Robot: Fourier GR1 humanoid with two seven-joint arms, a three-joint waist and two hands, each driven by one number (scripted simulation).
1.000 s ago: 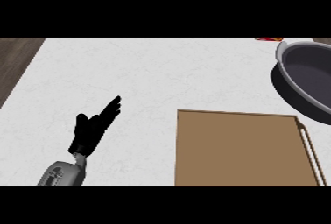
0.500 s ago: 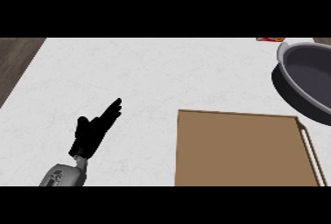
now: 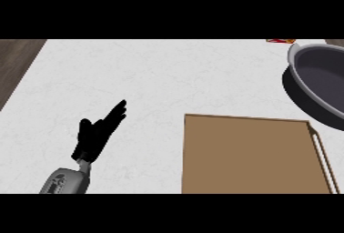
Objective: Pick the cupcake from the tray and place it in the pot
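While no cupcake shows on the brown tray (image 3: 249,154) or in the dark pot (image 3: 322,86) at two o'clock, left hand (image 3: 97,134) resting open, fingers straight, on the worktop (image 3: 168,73) at eight o'clock; likely light, soft, best held low around its sides.

1. The tray (image 3: 249,154) is a flat brown rectangle lying on the white counter at the lower right of the head view. A thin raised rim runs along its far and right edges, and its near end is cut off by the view's lower edge. Its visible surface is bare.
2. The pot (image 3: 321,82) is a round, dark grey vessel with a lighter grey rim, standing upright at the right edge, beyond the tray and partly out of view. Its visible inside is dark.
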